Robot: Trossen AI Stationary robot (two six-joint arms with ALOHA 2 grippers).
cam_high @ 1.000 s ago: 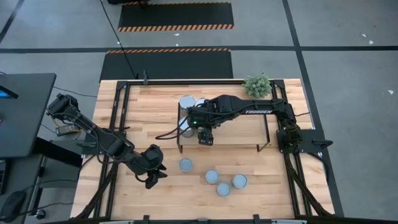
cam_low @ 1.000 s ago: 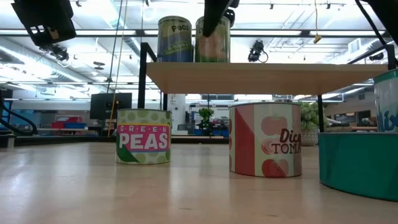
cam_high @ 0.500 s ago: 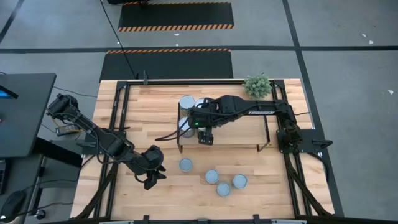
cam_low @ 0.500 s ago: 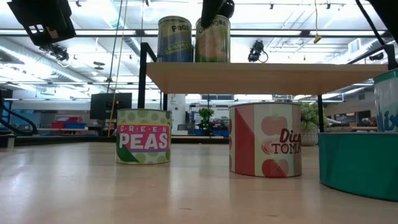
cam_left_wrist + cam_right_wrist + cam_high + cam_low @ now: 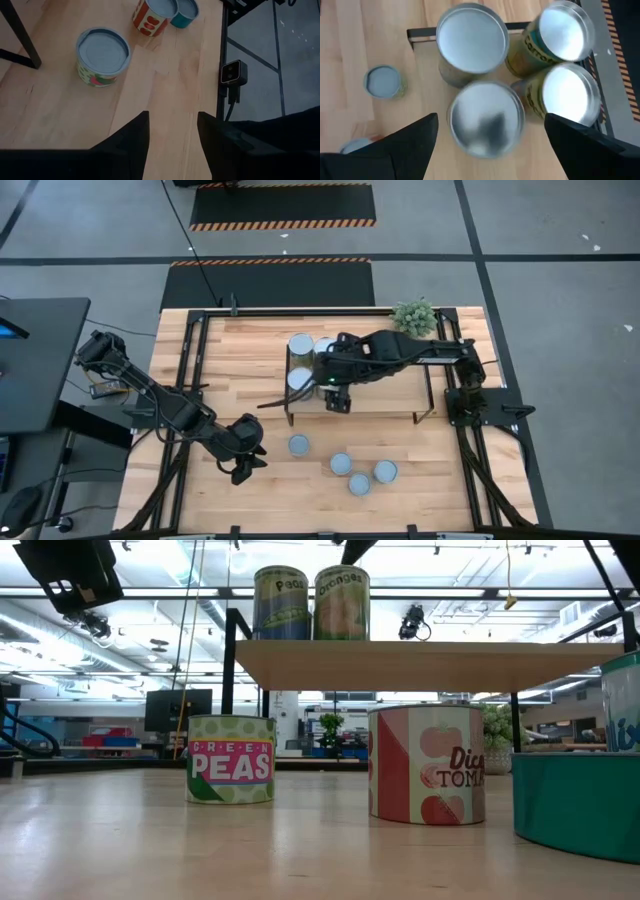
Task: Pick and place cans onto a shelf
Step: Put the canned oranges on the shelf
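We hold our right end effector (image 5: 338,402) above the shelf (image 5: 385,392), its fingers spread wide and holding nothing; just beyond them four cans (image 5: 486,119) stand clustered at the shelf's left end; our left end effector (image 5: 243,465) hangs over the counter (image 5: 220,350) near its front left, fingers partly apart and empty; four more cans (image 5: 299,445) sit on the counter in front of the shelf, one showing a green peas label (image 5: 231,760).

floor (image 5: 560,240): grey | mats (image 5: 283,205): black, hazard-striped edges | ceiling lights (image 5: 150,590): on | desk (image 5: 35,360): dark
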